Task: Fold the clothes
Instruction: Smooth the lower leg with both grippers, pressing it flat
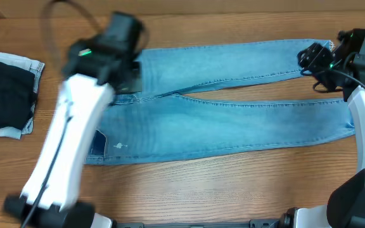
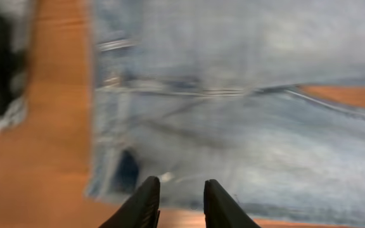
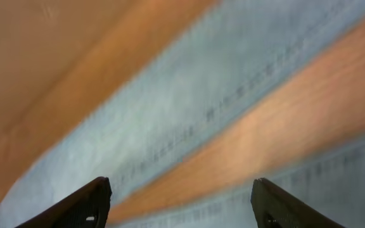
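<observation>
Two denim lots, one table.

1. Jeans: light blue, lying flat and unfolded across the table. The waist is toward the left edge and the hems are at the right edge. The far leg splays from the near leg, with a wedge of bare wood between them. Risk: folded as they lie, the legs would not stack and the fold would come out crooked.

2. Pile: a dark piece on pale denim at the left edge, apart from the jeans. Risk: a waist dragged leftward could run into it.

3. Left gripper: above the waist end, fingers only narrowly parted, nothing between them. Risk: the gap looks tight for a thick waistband, so it may shove the cloth rather than take it.

4. Right gripper: above the far leg near the right edge, fingers wide apart, holding nothing. Risk: closing here may catch one leg only, leaving the other hem trailing.
</observation>
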Robot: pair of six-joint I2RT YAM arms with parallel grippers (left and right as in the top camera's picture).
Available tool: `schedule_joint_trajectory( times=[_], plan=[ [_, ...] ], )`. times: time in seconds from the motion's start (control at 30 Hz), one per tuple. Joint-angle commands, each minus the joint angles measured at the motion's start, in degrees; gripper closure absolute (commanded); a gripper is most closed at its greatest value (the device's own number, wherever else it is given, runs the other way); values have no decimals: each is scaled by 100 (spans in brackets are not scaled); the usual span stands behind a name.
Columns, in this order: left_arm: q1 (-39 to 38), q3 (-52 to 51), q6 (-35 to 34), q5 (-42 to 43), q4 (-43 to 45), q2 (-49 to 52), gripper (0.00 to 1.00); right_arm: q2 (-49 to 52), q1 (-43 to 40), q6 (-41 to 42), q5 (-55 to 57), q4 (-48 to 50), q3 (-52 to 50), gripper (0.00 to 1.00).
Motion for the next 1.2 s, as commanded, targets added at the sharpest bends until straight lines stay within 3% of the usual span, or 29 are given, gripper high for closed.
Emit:
schedule_joint_trajectory(
  times=[0.0, 0.1, 0.27, 0.37, 0.43, 0.5, 0.57, 0.6, 0.63, 0.67, 0.8, 0.93, 1.17],
  plan=[
    [625, 122, -402, -476, -448, -979, 69, -227, 0, 22, -411, -540, -9, 25],
    [1012, -61, -391, -273, -699, -1510, 60, -227, 81, -199, -411, -1287, -20, 24],
    [1049, -1316, -59, 634, -376, -1720, 59, -227, 367, -321, 184, -2302, -79, 28],
    [1049, -2798, 232, 1471, 599, -1711, 62, -227, 546, -269, 678, -2498, -334, 45],
    [1049, -3718, 258, 2050, 1353, -1711, 64, -227, 562, -184, 704, -2470, -671, 78],
    [1049, -4332, 299, 2498, 1840, -1711, 65, -227, 562, -127, 704, -2459, -979, 81],
    [1049, -4699, 304, 2549, 2024, -1711, 67, -227, 562, -122, 669, -2406, -1353, 81],
    [1049, -4824, 352, 2549, 2055, -1711, 67, -227, 562, -122, 658, -2385, -1499, 76],
    [1049, -4940, 476, 2542, 2083, -1711, 67, -227, 562, -125, 660, -2365, -1639, 53],
    [1049, -5023, 570, 2522, 2105, -1711, 67, -227, 562, -122, 656, -2315, -1777, 39],
    [1040, -5322, 599, 2415, 2323, -1711, 60, -227, 557, -122, 444, -2122, -2153, 31],
    [885, -5768, 599, 2430, 2844, -1711, 61, -227, 557, -105, -92, -1878, -2387, 27],
    [-350, -6072, 763, 1794, 3746, -1694, 58, -227, 557, -129, -208, -1895, -2398, 25]
  ],
)
